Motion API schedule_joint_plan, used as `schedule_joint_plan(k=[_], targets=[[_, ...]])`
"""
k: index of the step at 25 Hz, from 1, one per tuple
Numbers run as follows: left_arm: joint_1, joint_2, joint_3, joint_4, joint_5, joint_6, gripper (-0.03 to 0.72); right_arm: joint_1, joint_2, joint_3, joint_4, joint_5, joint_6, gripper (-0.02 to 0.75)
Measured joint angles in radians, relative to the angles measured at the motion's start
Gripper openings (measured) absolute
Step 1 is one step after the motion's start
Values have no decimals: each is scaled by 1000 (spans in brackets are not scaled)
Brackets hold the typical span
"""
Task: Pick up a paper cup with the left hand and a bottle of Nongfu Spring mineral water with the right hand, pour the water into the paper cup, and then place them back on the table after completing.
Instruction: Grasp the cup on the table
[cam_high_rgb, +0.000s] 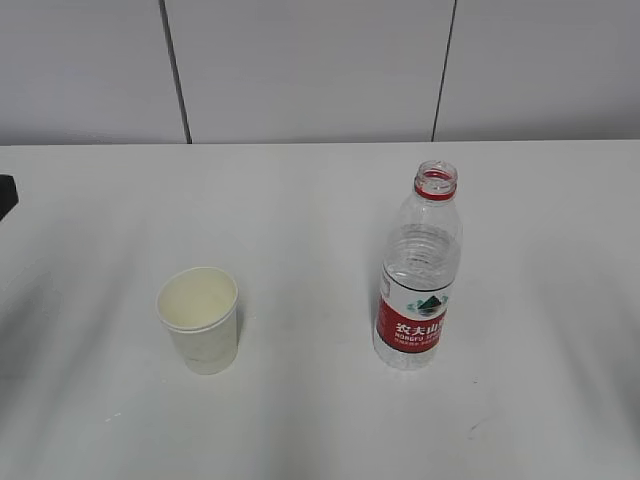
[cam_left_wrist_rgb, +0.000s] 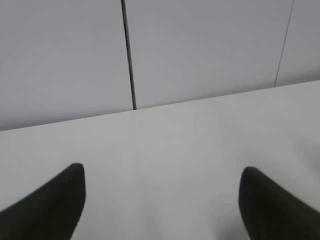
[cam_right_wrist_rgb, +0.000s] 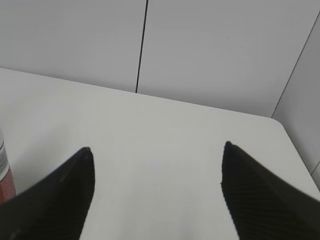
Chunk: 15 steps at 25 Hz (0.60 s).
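Observation:
A white paper cup (cam_high_rgb: 200, 320) stands upright on the white table (cam_high_rgb: 320, 200), left of centre. A clear uncapped water bottle (cam_high_rgb: 418, 270) with a red label stands upright right of centre; a sliver of its label shows at the left edge of the right wrist view (cam_right_wrist_rgb: 4, 175). My left gripper (cam_left_wrist_rgb: 162, 172) is open and empty over bare table, the cup out of its view. My right gripper (cam_right_wrist_rgb: 157, 150) is open and empty, with the bottle to its left. Neither gripper shows clearly in the exterior view.
A dark object (cam_high_rgb: 6, 198) pokes in at the left edge of the exterior view. A grey panelled wall (cam_high_rgb: 320, 70) stands behind the table's far edge. The table's far right corner (cam_right_wrist_rgb: 275, 122) shows in the right wrist view.

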Motion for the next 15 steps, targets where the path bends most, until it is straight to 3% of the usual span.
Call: schedule_joint_plan(k=[9,15], targets=[[0,172,0,-4,-178,-16,572,0,103,0,0,-131,20,585],[0,276,0,9,-218,-18,569,0,149,0,-17,-247,200,586]])
